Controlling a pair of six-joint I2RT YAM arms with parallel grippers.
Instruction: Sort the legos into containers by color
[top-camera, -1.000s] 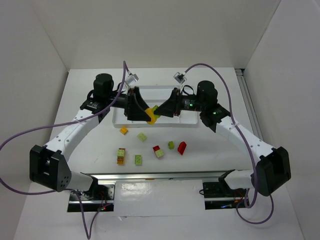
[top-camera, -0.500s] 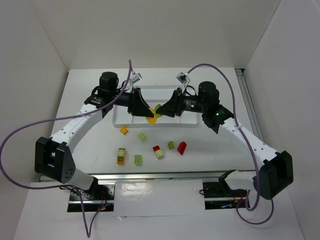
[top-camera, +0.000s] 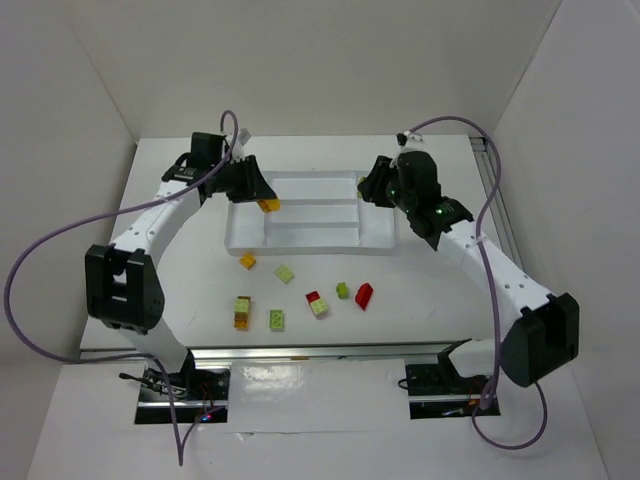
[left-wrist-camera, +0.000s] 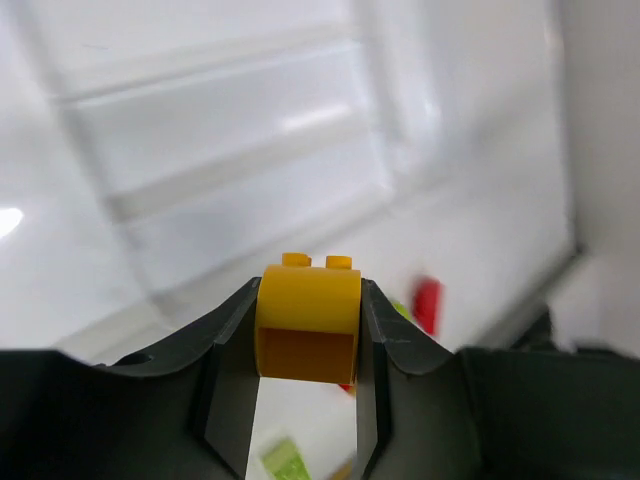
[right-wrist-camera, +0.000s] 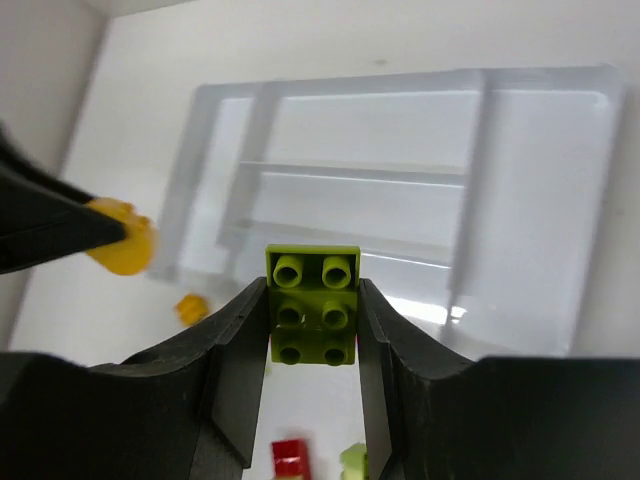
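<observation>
Both arms have drawn apart since a second ago; then their tips met over the front middle of the white tray (top-camera: 300, 236), and now the left arm is swung out over the tray's far left end and the right arm over its far right end. The left fingers (left-wrist-camera: 232, 350) are narrow, clamped on the sides of a yellow brick (left-wrist-camera: 308, 320) with its studs pointing away from the wrist; seen from above, that brick hangs over the tray's left section. The right fingers (right-wrist-camera: 238, 350) are likewise narrow, pinching a light green brick (right-wrist-camera: 312, 305) whose studded face looks back at the wrist camera, with the tray's long slots beyond it.

Seven loose pieces lie on the white desk (top-camera: 200, 300) in front of the tray, none touching it: a small orange brick (top-camera: 247, 261); a pale green brick (top-camera: 285, 273); a green-on-orange stack (top-camera: 242, 311); a green brick (top-camera: 276, 319) just beside that stack; a red-and-green pair (top-camera: 317, 303); a small green brick (top-camera: 342, 290); a red brick (top-camera: 364, 295) at the right of the group.

The desk is matt white and closed in by plain white walls (top-camera: 330, 70) on the left, back and right; a metal rail (top-camera: 320, 352) runs along its near edge by the arm bases; purple cables (top-camera: 455, 119) loop from both arms.
</observation>
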